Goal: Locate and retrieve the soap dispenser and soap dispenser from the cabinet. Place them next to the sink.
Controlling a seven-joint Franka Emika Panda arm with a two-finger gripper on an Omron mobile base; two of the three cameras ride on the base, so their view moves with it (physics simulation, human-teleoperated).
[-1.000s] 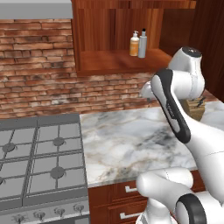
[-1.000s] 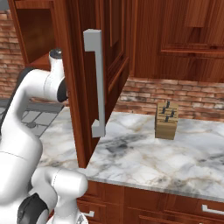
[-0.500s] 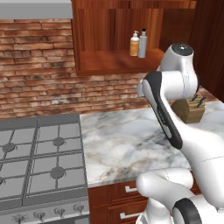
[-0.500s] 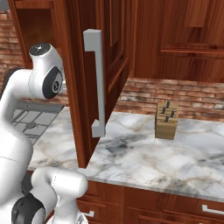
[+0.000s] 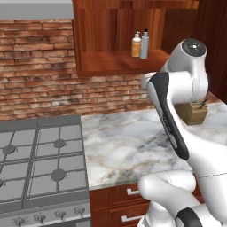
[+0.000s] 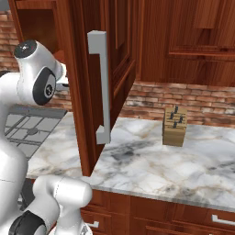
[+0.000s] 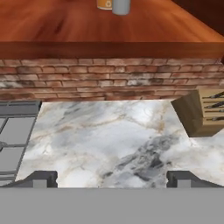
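1. Gripper [image 7: 112, 178]: in the hand view the two dark fingertips [image 7: 40, 178] stand far apart at the bottom, nothing between them; jaws wide and empty, over the countertop.
2. Marble countertop [image 7: 109, 135]: grey-veined white surface directly below the hand, bare in its middle stretch.
3. Gas stove [image 5: 35, 164]: grey burners just left of the countertop, touching its edge.
4. Knife block [image 5: 191, 112]: wooden, standing on the countertop at the right, near the brick wall [image 5: 40, 75]; partly hidden by the arm in the left base view.
5. Cabinet [image 5: 119, 62]: reddish-brown box with its door swung open, mounted above the brick.
6. Orange soap dispenser [image 5: 136, 45], white pump, stands upright on the cabinet shelf, right of centre.
7. Grey soap dispenser [image 5: 144, 44], black top, stands just beside the orange one on its right; whether they touch cannot be told.
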